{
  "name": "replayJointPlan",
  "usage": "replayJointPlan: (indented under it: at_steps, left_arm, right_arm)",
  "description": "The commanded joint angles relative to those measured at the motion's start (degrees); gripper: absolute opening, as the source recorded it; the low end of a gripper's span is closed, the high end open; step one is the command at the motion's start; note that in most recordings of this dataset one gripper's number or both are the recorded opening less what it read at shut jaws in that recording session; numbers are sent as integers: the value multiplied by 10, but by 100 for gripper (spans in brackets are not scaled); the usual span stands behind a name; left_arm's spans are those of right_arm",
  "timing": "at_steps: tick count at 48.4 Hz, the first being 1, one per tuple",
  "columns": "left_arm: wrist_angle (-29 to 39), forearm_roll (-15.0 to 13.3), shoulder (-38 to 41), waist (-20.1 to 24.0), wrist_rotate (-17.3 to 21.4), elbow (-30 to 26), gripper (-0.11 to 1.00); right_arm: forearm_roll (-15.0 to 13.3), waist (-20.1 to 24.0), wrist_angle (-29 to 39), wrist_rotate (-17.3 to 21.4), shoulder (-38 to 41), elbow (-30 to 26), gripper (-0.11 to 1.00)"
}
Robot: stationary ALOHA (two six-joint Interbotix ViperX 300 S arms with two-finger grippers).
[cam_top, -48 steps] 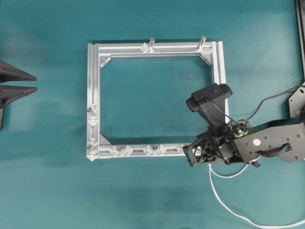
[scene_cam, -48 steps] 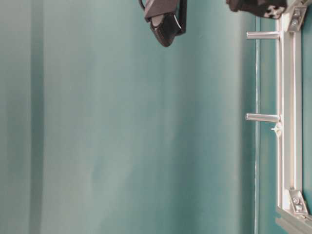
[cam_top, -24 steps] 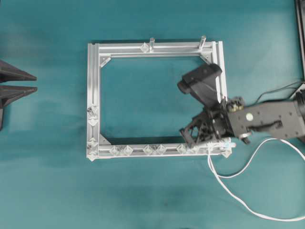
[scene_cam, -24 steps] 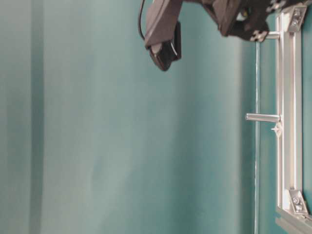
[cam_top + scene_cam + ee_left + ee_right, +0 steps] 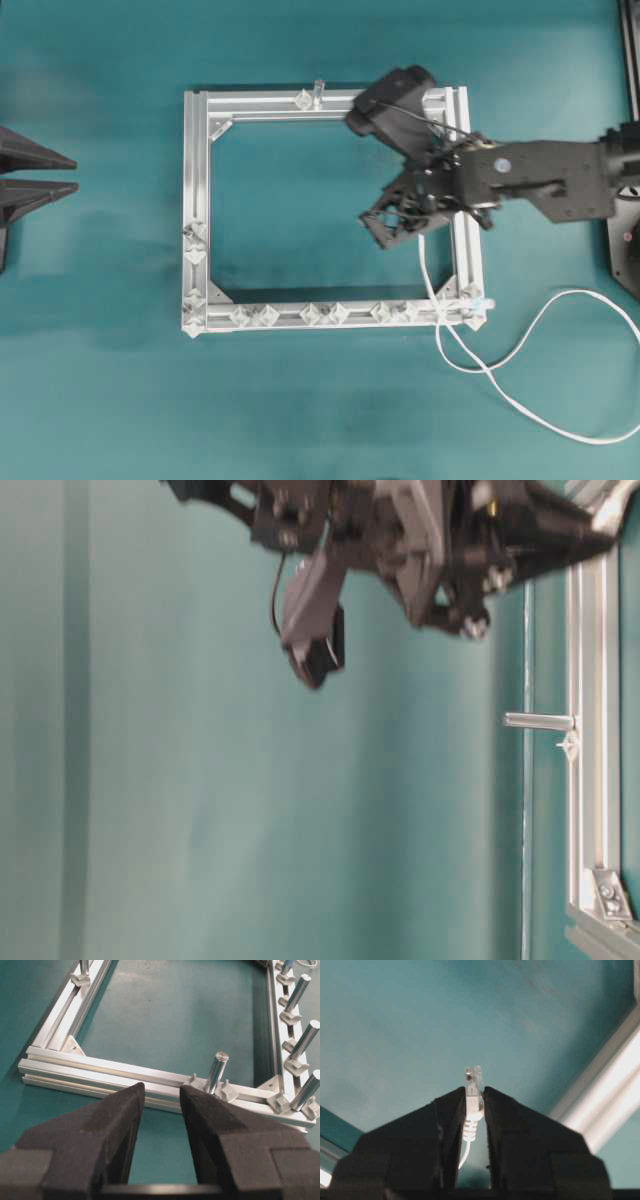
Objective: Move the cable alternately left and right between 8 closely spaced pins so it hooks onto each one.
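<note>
Pinching cable (image 5: 474,1091) plug, right gripper (image 5: 474,1097) closed; plug points straight beyond fingertips

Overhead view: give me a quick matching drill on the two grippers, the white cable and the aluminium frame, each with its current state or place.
Things:
1. right gripper
2. left gripper
3. long thin white cable
4. square silver aluminium frame

States:
A. open, holding nothing, facing the frame's left side rail
B. lying flat on the teal table, diamond-shaped pins along its bottom rail
C. shut on the clear plug at the cable's end
D. trailing from inside the frame, over the bottom right corner, looping across the table

Pairs: 1-C, 2-A, 3-D, 4-B
</note>
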Motion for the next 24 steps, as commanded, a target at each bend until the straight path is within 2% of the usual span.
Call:
replayJointPlan:
  at_steps: [1, 11, 24]
  left_arm:
    - [-6, 3, 4, 2, -4, -6, 38]
    - [-6, 3, 4, 2, -4, -6, 38]
    - [-6, 3, 4, 2, -4, -6, 38]
  right_arm:
    - [1, -1, -4, -11, 13, -40, 15]
    - [22, 4, -4, -19, 62, -105, 15]
    - [42, 43, 5, -7, 77, -127, 15]
